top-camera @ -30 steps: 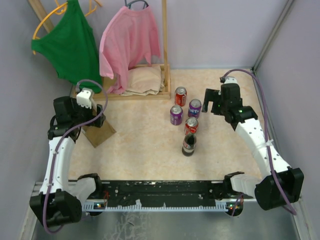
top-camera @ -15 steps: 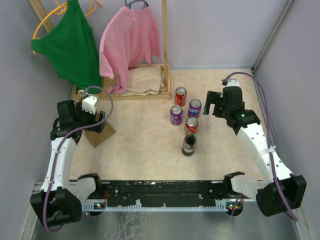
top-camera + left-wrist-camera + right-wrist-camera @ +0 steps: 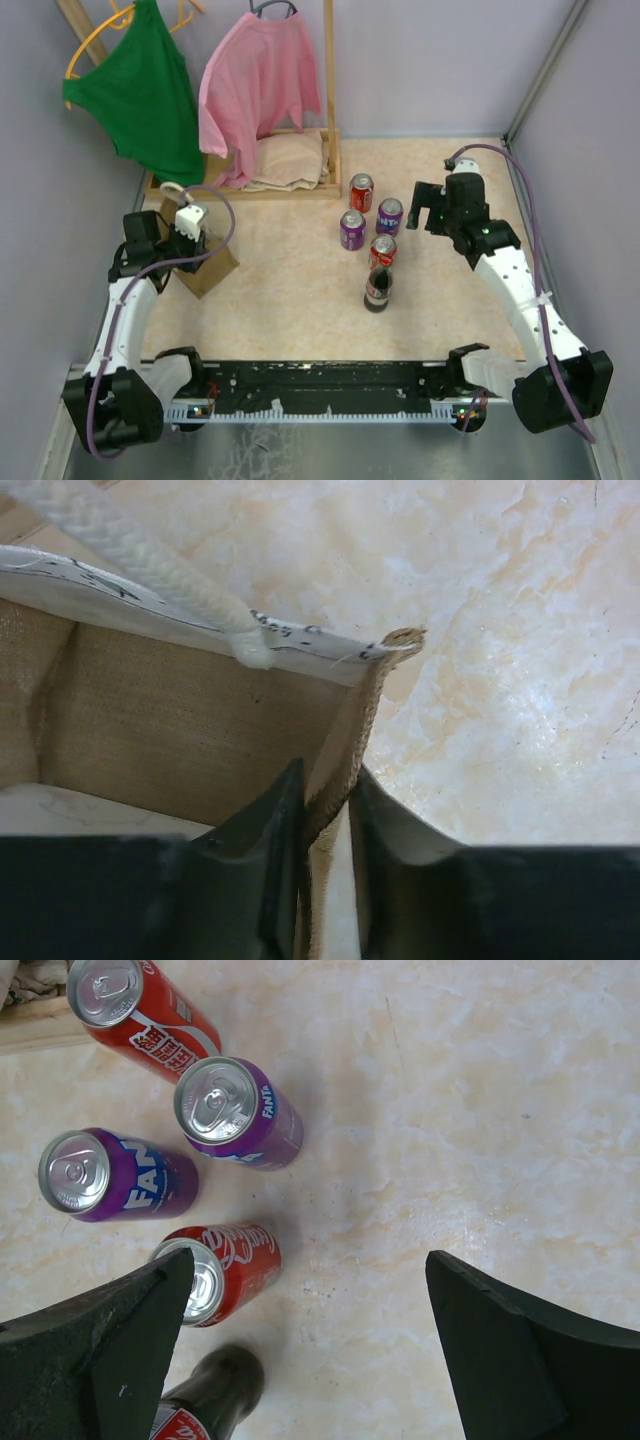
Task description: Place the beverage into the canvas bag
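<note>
Tan canvas is pinched between the jaws of the left gripper (image 3: 326, 776): the side wall of the canvas bag (image 3: 205, 268) is clamped just below its rim, close to a corner, with the white rope handle (image 3: 150, 575) lying across the rim beyond the fingers. The bag stands on the table (image 3: 290, 300) at the left, well apart from the drinks, with its mouth turned upward. For the step in hand, judged to be the steadying and opening of the bag, the pinch is best made firm on the cloth alone and the wall drawn outward so that the mouth is spread wide, without the bag being tipped or dragged. The left arm is bent at the elbow and reached forward low over the bag, wrist pointed down. The right gripper (image 3: 308, 1260) is spread wide and empty, hung above a red can (image 3: 215, 1265) and the cola bottle (image 3: 205, 1400), near two purple cans (image 3: 240, 1110); the right arm is stretched forward with its wrist turned downward.
</note>
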You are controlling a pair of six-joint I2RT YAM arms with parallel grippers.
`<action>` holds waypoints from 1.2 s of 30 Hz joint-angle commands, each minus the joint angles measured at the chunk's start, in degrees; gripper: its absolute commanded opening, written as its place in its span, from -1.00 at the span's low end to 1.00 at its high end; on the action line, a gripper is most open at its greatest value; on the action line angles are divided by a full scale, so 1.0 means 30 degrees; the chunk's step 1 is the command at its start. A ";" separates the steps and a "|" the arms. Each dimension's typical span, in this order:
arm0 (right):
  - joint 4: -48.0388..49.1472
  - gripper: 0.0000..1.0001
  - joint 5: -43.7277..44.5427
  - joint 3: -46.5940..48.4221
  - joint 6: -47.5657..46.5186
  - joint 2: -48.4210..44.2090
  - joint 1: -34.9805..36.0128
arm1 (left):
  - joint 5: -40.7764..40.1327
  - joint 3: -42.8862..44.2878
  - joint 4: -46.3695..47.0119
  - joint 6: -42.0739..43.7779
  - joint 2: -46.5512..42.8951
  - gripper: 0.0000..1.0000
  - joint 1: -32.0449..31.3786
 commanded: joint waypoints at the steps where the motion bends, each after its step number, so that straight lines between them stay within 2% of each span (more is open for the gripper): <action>1: 0.0351 0.98 0.0055 0.0060 0.0213 -0.0606 0.0080 | 0.1630 0.0717 0.0101 0.0239 0.0578 -0.68 0.0124; 3: 0.0244 0.98 0.0146 0.0000 0.0231 -0.0724 0.0078 | 0.2432 0.1217 -0.0493 0.0213 0.0722 -0.99 0.0133; 4: 0.0212 0.98 0.0202 -0.0055 0.0234 -0.0783 0.0080 | 0.2972 0.1444 -0.0846 0.0267 0.0732 -1.00 0.0131; 9: 0.0249 0.98 0.0251 -0.0267 0.0239 -0.0925 0.0061 | 0.5315 0.2423 -0.3143 0.1412 0.0439 -1.00 -0.0091; 15: 0.0529 0.98 -0.0048 -0.0264 0.0333 -0.0672 0.0080 | 0.5705 0.2603 -0.4940 0.2400 -0.0154 -1.00 -0.1706; 21: 0.0575 0.98 -0.0171 -0.0057 0.0331 -0.0461 0.0080 | 0.4228 0.2182 -0.4246 0.1073 -0.0635 -1.00 -0.5570; 36: -0.0404 0.98 0.0629 0.0113 -0.0143 -0.1150 0.0080 | 0.3311 0.2993 -0.2473 -0.0440 0.1599 -1.00 -1.0649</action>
